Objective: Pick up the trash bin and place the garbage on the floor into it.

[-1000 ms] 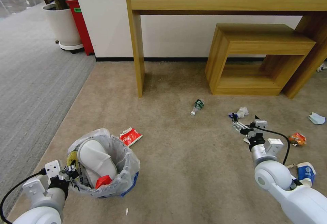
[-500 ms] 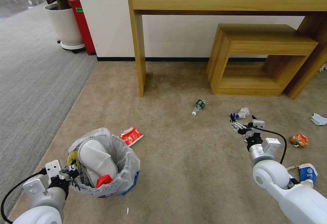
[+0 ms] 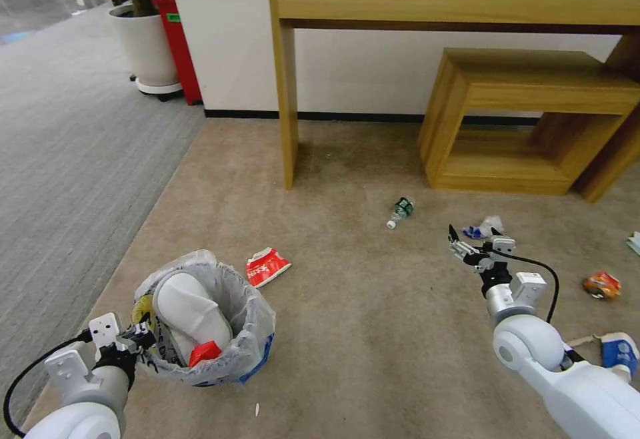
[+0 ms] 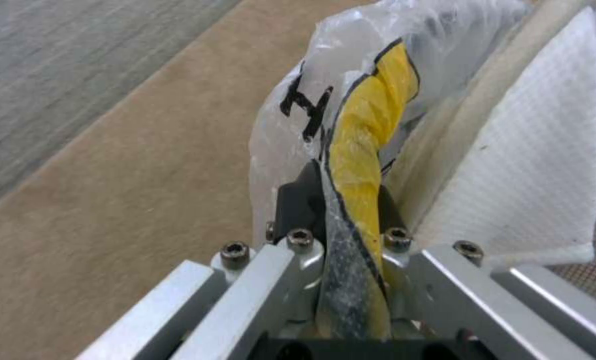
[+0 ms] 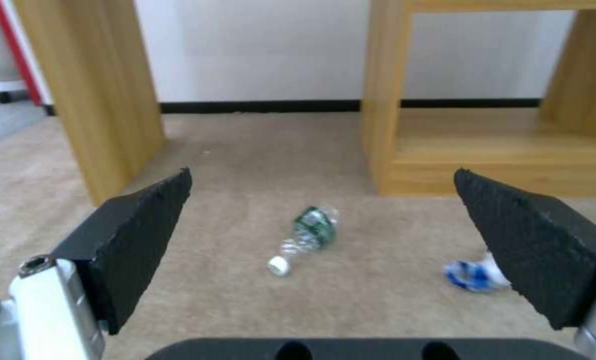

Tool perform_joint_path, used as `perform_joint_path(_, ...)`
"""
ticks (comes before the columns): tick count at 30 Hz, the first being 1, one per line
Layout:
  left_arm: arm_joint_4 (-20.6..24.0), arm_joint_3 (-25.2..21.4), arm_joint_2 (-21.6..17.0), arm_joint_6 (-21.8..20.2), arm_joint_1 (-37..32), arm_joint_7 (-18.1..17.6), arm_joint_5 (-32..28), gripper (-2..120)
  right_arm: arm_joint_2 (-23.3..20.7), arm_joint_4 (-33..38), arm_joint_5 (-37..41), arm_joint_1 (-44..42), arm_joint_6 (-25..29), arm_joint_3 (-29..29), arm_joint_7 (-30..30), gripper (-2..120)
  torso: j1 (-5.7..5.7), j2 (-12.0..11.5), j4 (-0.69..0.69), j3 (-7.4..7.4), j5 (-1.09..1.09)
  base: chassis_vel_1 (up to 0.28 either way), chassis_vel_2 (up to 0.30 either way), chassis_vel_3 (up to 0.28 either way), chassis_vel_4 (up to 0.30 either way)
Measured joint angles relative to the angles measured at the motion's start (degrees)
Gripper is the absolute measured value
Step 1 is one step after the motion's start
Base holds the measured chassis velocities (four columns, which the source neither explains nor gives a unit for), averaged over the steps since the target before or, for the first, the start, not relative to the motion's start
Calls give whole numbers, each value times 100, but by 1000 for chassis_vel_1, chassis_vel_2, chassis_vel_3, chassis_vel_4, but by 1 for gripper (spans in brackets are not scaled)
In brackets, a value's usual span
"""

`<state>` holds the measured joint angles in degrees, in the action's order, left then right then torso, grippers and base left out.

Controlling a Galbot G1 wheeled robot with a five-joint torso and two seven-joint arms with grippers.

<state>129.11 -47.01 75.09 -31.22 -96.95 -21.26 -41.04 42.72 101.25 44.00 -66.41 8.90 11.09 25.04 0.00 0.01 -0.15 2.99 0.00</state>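
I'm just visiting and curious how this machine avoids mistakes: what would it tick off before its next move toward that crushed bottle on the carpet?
1. Left gripper clamped on the rim of the small round trash bin lined with a crinkly whitish bag: ok.
2. Room left in the bin: ok; a white slipper and a red wrapper leave open space on its right side.
3. Right gripper free, jaws wide apart: ok.
4. Crushed clear plastic bottle with a green label lined up between those jaws: ok.
5. Beige carpet between gripper and bottle unobstructed: ok.
6. Whether the bottle is within reach: cannot tell.
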Motion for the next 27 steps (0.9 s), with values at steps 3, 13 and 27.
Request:
perform_joint_path(3, -23, 0, 2, 2, 18, -7, -4, 3, 20, -32, -8, 29, 11, -36, -12, 100, 0, 0, 1, 0, 0, 52, 85, 77, 51)
perform_joint_path(13, -109, 0, 1, 56, 86, -47, -11, 3, 98, -247, -159, 167, 183, -173, -82, 100, 0, 0, 0, 0, 0, 31, 30, 31, 31)
perform_joint_path(27, -174, -25, -13, 76, 171, -153, 2, 3, 74, -301, -169, 257, 134, -247, -85, 100, 1, 0, -1, 0, 0, 0, 0, 0, 0)
